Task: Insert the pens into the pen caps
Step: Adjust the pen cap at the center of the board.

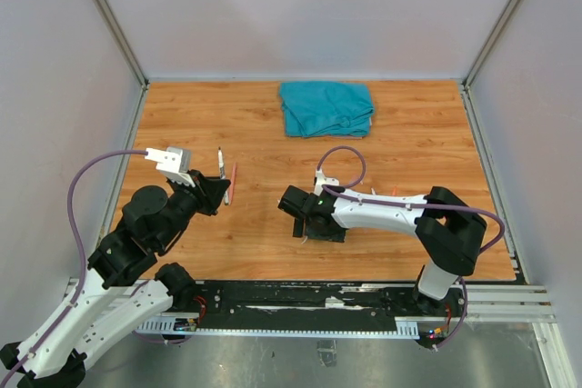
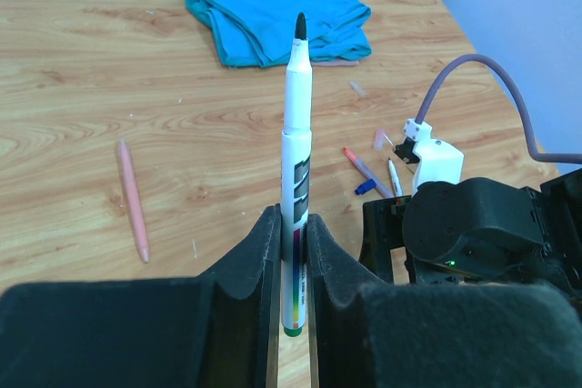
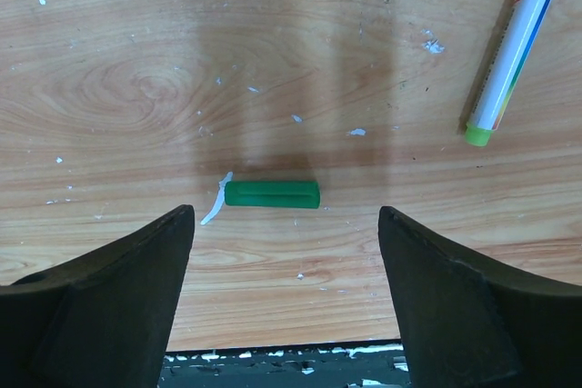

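Two arms work over a wood counter point(image 1: 409, 161). Far left, the left tool point(image 2: 291, 224) is clamped on a white pen point(image 2: 296, 143), with both fingers point(image 2: 259, 261) pressed to the lower barrel. That pen is uncapped and off the counter. Its dark tip points away from the wrist toward the far side, and its green butt end sticks out behind the grip. A pink pen point(image 2: 133, 199) lies flat on the counter close by, apart from the held one; cannot tell whether it is capped. A teal cloth point(image 1: 327, 106) is bunched at the far edge, about centre.

Near the right arm, the left wrist view shows a red-tipped pen point(image 2: 362, 167) and a blue cap point(image 2: 365, 186) just beside it on the counter. Another pale pen lies next to them. All three are too small for more detail.

The right tool point(image 3: 286, 215) points down at the counter with its fingers point(image 3: 109, 297) spread wide, gripping nothing. A green cap point(image 3: 272, 194) lies on its side, crosswise in the gap between them, touching neither finger. A white smear meets its left end, and white flecks are scattered over the wood around it. From the top view the cap is hidden under the tool. Furthest right in the right wrist view, a green-ended pen point(image 3: 514, 43) lies flat, well apart from the cap. Its white barrel runs up out of frame, so the tip is not visible.
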